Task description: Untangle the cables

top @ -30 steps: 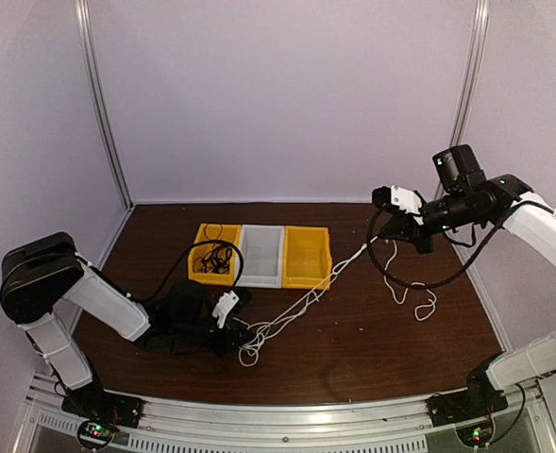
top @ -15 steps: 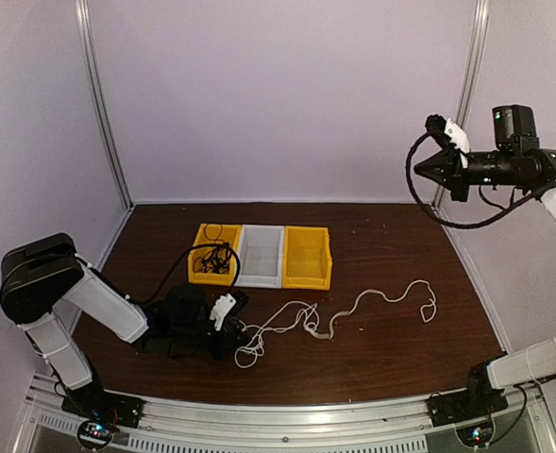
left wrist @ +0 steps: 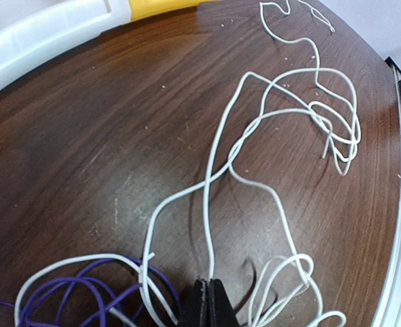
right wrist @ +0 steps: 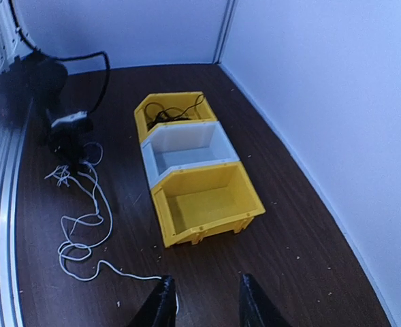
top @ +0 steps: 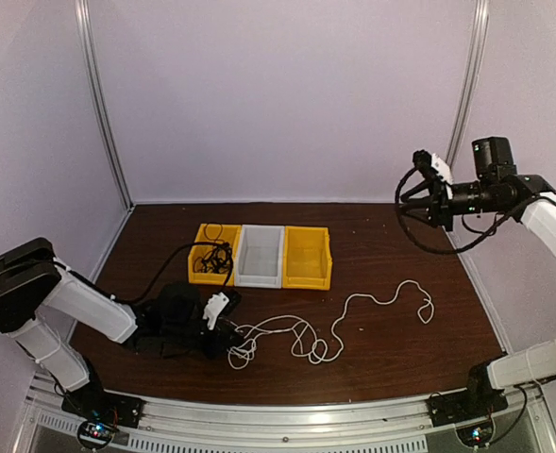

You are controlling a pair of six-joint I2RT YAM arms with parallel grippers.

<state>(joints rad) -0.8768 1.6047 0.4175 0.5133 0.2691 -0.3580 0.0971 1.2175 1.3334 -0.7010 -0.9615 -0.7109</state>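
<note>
A white cable (top: 353, 300) lies slack in loops across the table, running from the middle right to the near left. My left gripper (top: 217, 319) sits low on the table and is shut on one strand of that white cable (left wrist: 207, 241); the fingertips (left wrist: 209, 294) are pressed together around it. A purple cable (left wrist: 165, 277) is tangled with the white loops just left of those fingertips. My right gripper (top: 415, 193) hangs high at the right, open (right wrist: 203, 306), holding nothing. The white cable (right wrist: 84, 225) lies far below it.
Three bins stand in a row at the back middle: a yellow bin (top: 213, 247) holding black cables (top: 217, 260), a white bin (top: 261, 255) and a second yellow bin (top: 308, 257), both bare inside. Metal posts (top: 103, 104) and white walls enclose the table.
The white cable, stretched taut from my right gripper a second ago, has dropped slack onto the table. The right gripper swung up and away and its jaws have parted. The left gripper edged slightly left.
</note>
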